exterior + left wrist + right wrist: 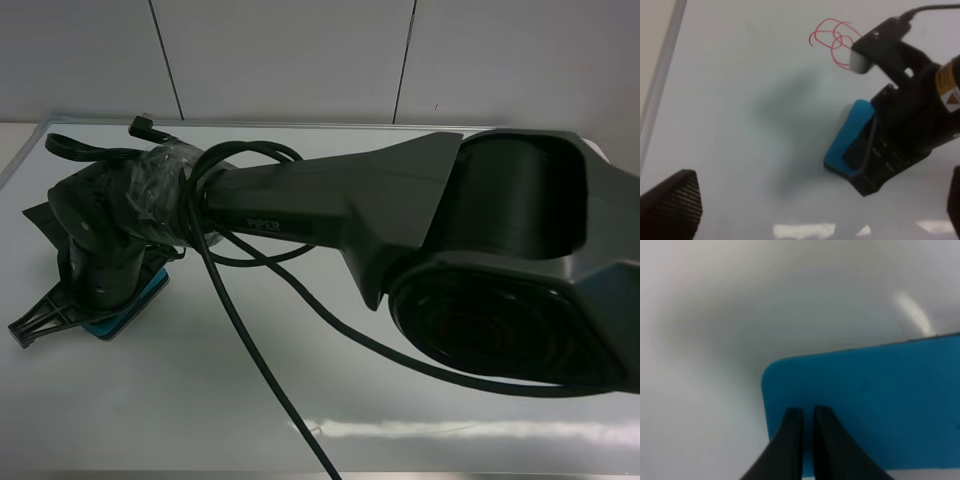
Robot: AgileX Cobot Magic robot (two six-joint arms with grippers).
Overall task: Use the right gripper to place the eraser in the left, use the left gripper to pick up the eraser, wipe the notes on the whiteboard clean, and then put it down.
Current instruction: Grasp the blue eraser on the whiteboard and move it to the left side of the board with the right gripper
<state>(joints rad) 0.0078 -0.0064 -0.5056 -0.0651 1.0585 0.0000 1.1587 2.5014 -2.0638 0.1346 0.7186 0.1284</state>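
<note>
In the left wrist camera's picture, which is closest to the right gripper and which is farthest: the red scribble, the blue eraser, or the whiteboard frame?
Starting from the right gripper:
1. The eraser, right up against its jaws.
2. The red scribble, a little way beyond the gripper.
3. The whiteboard frame, farthest, across at the opposite edge.

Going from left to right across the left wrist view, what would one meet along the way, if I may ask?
Silver frame of the whiteboard → eraser → yellow warning label. The red notes overlap the eraser sideways, so they are left out.
</note>
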